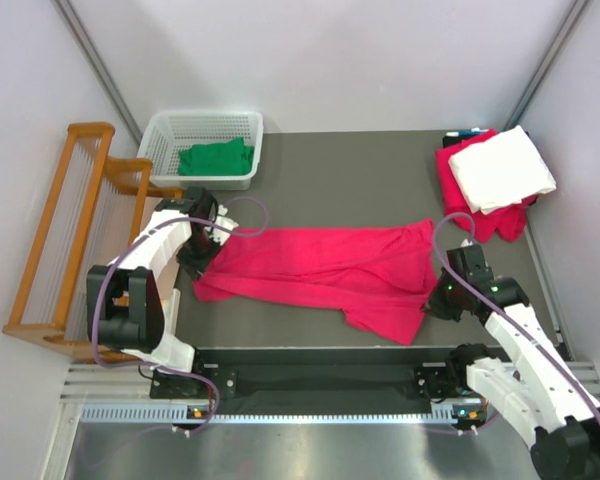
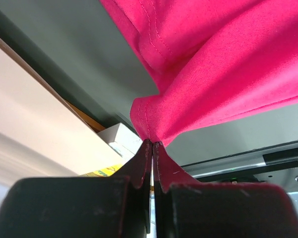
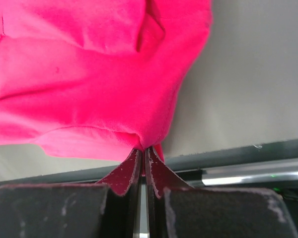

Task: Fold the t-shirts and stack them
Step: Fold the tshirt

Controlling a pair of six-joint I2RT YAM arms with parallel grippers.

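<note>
A crimson-pink t-shirt (image 1: 320, 265) lies stretched across the middle of the dark table. My left gripper (image 1: 195, 262) is shut on its left edge; in the left wrist view the jaws (image 2: 152, 144) pinch a fold of the pink cloth (image 2: 228, 64). My right gripper (image 1: 435, 300) is shut on the right edge, where the closed tips (image 3: 144, 148) pinch the pink cloth (image 3: 89, 84). A green t-shirt (image 1: 215, 158) lies in the basket. A folded white t-shirt (image 1: 500, 168) rests on another crimson-pink one (image 1: 475, 215) at the back right.
The white lattice basket (image 1: 170, 135) stands at the back left. A wooden rack (image 1: 65, 230) stands beside the table's left edge. Small pens (image 1: 465, 133) lie behind the back-right pile. A metal rail (image 1: 310, 375) runs along the near edge.
</note>
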